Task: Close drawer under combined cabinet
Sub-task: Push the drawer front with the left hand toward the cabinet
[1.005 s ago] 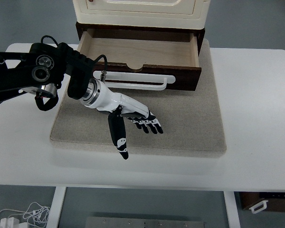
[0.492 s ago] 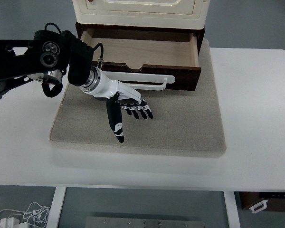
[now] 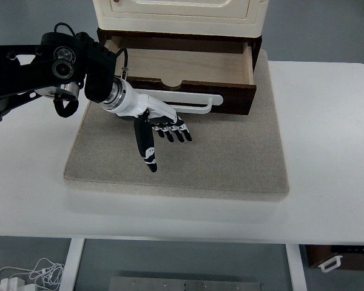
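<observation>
A cream cabinet (image 3: 179, 15) stands at the back on a dark brown base. Its drawer (image 3: 182, 63) is pulled out toward me, showing a bare light wood inside and a white bar handle (image 3: 188, 108) on the dark front. My left hand (image 3: 161, 130) reaches in from the left on a black arm. It hovers just in front of the drawer front, at the handle's left part, fingers spread flat and thumb pointing toward me. It holds nothing.
The cabinet sits on a grey-beige mat (image 3: 230, 157) on a white table (image 3: 327, 151). Cables and a white plug lie on the floor at lower left (image 3: 24, 276).
The left hand has moved up and left, from the mat's middle toward the drawer front, and now lies close under the handle. The drawer has not moved.
</observation>
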`<action>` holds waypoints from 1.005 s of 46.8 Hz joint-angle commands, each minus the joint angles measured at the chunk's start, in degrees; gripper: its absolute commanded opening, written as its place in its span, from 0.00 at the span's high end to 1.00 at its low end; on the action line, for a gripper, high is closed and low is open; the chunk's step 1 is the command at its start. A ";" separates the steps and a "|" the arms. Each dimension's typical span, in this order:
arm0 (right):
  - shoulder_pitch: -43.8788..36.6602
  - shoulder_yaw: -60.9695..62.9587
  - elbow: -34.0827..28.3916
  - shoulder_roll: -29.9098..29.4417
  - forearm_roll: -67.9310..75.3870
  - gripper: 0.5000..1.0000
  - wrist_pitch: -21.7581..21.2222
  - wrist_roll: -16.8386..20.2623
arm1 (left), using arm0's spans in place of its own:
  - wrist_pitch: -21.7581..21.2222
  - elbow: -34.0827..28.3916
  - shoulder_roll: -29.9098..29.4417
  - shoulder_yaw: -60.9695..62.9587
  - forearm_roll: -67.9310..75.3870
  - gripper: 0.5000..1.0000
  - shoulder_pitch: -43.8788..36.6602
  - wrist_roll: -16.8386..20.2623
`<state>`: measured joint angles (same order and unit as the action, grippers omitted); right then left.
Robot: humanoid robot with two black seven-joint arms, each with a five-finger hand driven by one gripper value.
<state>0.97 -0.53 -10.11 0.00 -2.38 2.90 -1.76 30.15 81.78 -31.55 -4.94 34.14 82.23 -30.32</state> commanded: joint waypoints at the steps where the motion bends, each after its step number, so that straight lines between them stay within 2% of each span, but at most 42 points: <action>1: 0.00 0.00 0.00 0.00 0.01 0.10 0.00 0.00 | 0.00 -0.92 0.00 -0.25 0.05 0.01 0.04 0.00; 47: 0.00 0.00 0.00 0.00 0.01 0.10 0.00 0.00 | 0.00 -10.76 2.72 -2.62 0.93 0.01 0.48 0.26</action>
<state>0.97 -0.53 -10.11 0.00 -2.38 2.90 -1.76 30.15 71.43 -29.02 -7.56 34.95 82.71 -30.14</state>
